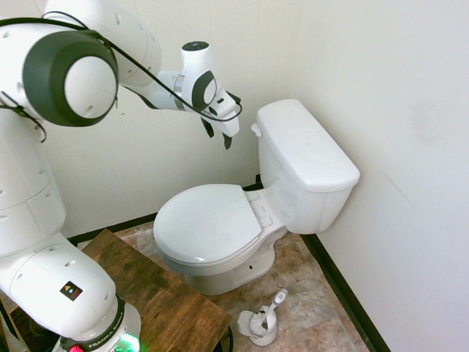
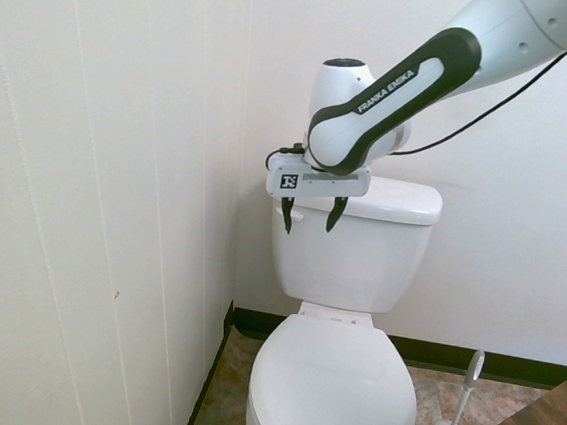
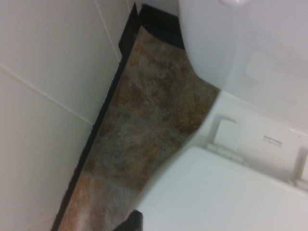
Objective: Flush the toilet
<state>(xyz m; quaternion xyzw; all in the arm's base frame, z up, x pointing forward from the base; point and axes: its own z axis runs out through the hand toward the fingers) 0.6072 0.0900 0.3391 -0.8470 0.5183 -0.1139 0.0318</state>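
First exterior view: toilet seen in corner, lid down; claw held near flush lever, fingers spread, nothing grasped. Second exterior view: lever should be aligned with one fingertip, then pressed down gently. Wrist view: seat hinges shown.

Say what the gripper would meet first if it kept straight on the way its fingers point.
Probably the toilet's closed lid, or its front edge; the gripper points down, but depth is unclear.

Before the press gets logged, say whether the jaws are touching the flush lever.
Apart. The first exterior view shows bare wall between the jaws and the flush lever on the tank.
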